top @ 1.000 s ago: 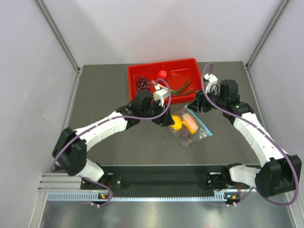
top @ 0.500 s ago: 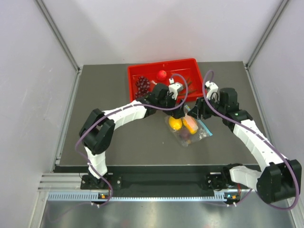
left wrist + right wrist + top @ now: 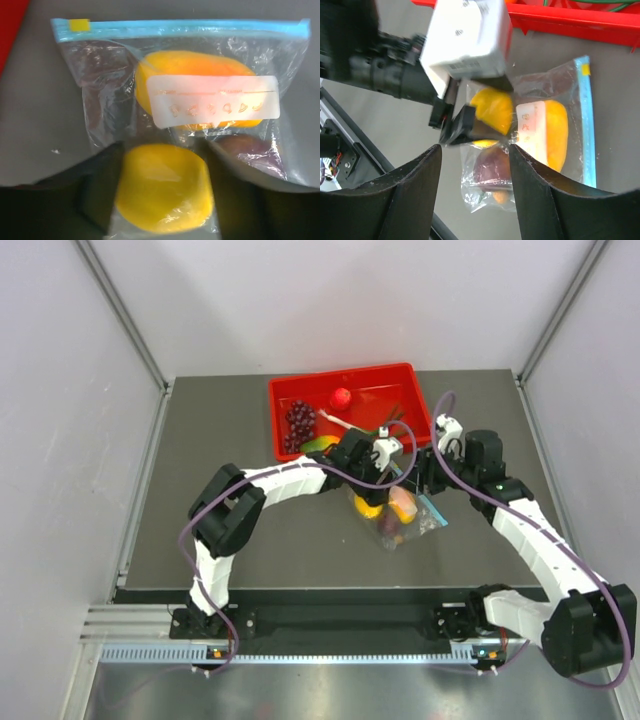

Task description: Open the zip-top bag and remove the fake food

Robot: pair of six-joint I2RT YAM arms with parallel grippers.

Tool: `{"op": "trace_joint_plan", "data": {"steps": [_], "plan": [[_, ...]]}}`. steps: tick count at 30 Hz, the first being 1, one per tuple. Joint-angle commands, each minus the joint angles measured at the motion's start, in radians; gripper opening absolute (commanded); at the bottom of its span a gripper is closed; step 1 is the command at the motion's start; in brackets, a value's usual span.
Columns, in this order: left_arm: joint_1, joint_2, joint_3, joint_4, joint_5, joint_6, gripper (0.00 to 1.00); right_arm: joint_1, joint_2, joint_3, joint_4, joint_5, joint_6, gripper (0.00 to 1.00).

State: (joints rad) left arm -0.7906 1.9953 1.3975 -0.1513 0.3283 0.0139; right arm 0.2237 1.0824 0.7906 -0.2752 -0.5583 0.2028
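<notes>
On table (image 3: 200, 490), zip-top bag (image 3: 410, 525) diagonal, zip strip (image 3: 200, 27) facing right.

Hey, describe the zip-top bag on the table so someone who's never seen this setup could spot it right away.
On the dark grey table, look just on the near side of the red tray, by its right end. The zip-top bag lies there: a crinkly pouch with a teal zip strip and white label, the only see-through thing on the table.

white arms (image 3: 285, 476), black joints (image 3: 228, 520), purple cables (image 3: 186, 540)
</notes>
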Motion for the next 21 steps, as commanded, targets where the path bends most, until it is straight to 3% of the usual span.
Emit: {"op": "trace_joint_plan", "data": {"steps": [1,3,6,7,8,14,21], "plan": [[0.001,0.031,0.038,-0.040,0.017,0.052,0.63,-0.020,0.004,0.012,0.047,-0.023,0.000,0.57],[0.001,0.034,0.032,-0.040,0.020,0.052,0.41,-0.033,0.008,0.010,0.056,-0.028,-0.002,0.57],[-0.001,0.030,0.017,-0.047,0.021,0.060,0.22,-0.049,0.019,0.004,0.054,-0.038,-0.009,0.57],[-0.002,0.023,0.005,-0.054,0.023,0.063,0.08,-0.055,0.022,0.002,0.050,-0.040,-0.014,0.57],[-0.004,0.014,-0.008,-0.057,0.022,0.066,0.03,-0.067,0.025,0.002,0.045,-0.043,-0.022,0.57],[-0.053,-0.198,-0.187,0.019,0.009,0.121,0.00,-0.102,0.065,0.015,0.007,-0.113,-0.092,0.59],[-0.144,-0.412,-0.354,0.081,-0.138,0.175,0.00,-0.127,0.192,0.055,-0.015,-0.248,-0.089,0.60]]}}
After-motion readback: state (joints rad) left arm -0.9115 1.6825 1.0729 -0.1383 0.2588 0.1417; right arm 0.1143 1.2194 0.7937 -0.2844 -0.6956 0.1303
